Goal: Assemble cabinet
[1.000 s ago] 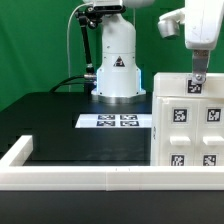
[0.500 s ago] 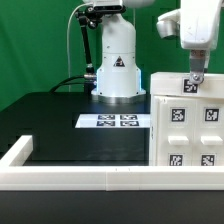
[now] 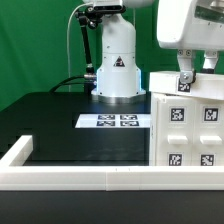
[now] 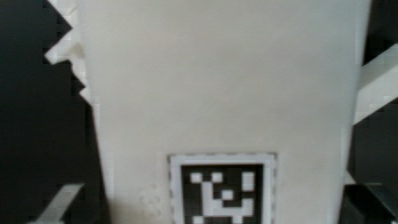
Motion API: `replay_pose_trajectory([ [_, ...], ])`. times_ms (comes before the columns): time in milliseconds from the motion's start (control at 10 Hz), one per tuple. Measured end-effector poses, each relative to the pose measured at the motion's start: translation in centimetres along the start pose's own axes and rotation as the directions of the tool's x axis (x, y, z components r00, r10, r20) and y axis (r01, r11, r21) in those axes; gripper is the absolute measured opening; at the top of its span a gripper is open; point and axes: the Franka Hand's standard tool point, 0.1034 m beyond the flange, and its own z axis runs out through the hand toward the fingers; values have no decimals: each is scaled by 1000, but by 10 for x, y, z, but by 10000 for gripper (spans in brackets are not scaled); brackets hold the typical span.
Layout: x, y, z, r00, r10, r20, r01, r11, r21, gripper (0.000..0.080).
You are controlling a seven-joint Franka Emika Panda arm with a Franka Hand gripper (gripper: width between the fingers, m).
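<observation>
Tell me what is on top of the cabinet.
The gripper sits at the top edge of the cabinet; a white block with a black-and-white tag lies there, held in its jaws. The top's far side is hidden.

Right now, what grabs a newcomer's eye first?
The cabinet stands out: a big white body covered in black-and-white tags, at the exterior view's right, with the gripper right at its top edge. Next, the marker board lies flat on the black table, in front of the arm's white base.
</observation>
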Motion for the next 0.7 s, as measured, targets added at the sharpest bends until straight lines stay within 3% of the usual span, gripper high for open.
replay_pose_trajectory([
  [500,2,0,0,934,357,-7,-357,934,3,560],
  [700,0,2,0,915,403,-8,-403,915,5,560],
])
